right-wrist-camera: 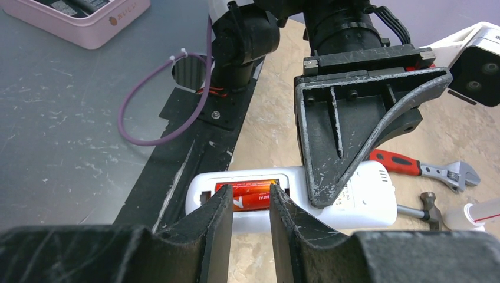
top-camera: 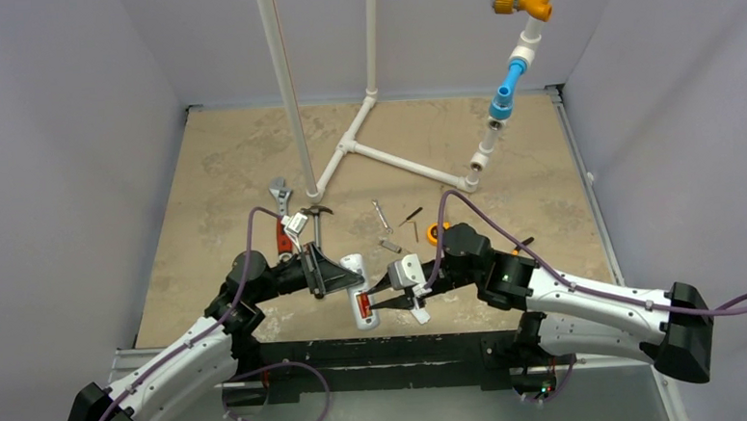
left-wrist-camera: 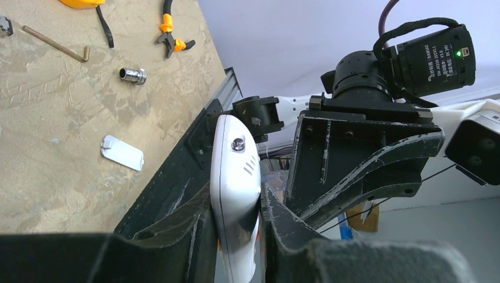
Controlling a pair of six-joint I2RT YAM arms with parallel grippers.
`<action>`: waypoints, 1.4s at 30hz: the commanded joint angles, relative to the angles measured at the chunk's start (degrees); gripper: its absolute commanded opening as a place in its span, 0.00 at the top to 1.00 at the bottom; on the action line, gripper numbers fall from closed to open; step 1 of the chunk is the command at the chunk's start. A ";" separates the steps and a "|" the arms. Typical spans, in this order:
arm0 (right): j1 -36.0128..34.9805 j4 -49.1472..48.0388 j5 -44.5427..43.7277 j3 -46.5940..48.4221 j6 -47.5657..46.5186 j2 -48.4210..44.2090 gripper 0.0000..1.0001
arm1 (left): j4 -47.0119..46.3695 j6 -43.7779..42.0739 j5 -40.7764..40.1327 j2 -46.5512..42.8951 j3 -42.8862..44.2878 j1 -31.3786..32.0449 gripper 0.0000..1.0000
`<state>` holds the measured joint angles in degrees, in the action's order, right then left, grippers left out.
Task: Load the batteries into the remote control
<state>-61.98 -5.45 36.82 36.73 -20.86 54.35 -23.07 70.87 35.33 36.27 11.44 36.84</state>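
The white remote control (top-camera: 357, 272) is held up well above the table near its front edge, its recess open. Two orange-red batteries (right-wrist-camera: 252, 197) lie side by side in the recess; they also show in the top view (top-camera: 363, 304). My left gripper (top-camera: 339, 278) is shut on the remote's far half, with the remote (left-wrist-camera: 233, 159) clamped edge-on between its fingers (left-wrist-camera: 194, 230). My right gripper (right-wrist-camera: 250, 194) has its jaws a little apart, tips at the recess over the middle of the batteries, nothing between them. In the top view the right gripper (top-camera: 380, 307) meets the remote from the right.
The white battery cover (left-wrist-camera: 122, 152) lies loose on the table. A red-handled wrench (right-wrist-camera: 424, 170) and a hammer (right-wrist-camera: 427, 206) lie beyond the remote. A socket (left-wrist-camera: 132, 75), hex key (left-wrist-camera: 56, 44), pliers (left-wrist-camera: 171, 32), orange tape measure (top-camera: 435, 232) and a PVC pipe frame (top-camera: 386, 157) are further back.
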 commanded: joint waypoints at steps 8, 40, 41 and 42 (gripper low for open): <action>-0.34 -4.30 -0.25 1.06 -0.76 1.72 0.73 | -4.40 -0.90 0.97 -0.19 1.47 0.29 1.00; -0.34 0.56 -1.48 1.86 -2.17 3.83 0.92 | -3.91 -0.74 1.01 -1.12 1.20 0.63 1.00; -0.34 1.35 -1.56 2.16 -2.45 4.02 0.93 | -3.88 -0.79 0.97 -1.14 1.23 0.63 1.00; -0.34 2.14 -1.57 2.54 -2.80 4.28 0.94 | -3.91 -0.75 0.89 -1.07 1.28 0.71 1.00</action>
<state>-62.13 -7.22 35.51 36.82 -22.04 57.84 -22.55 70.28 35.86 35.66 11.44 37.21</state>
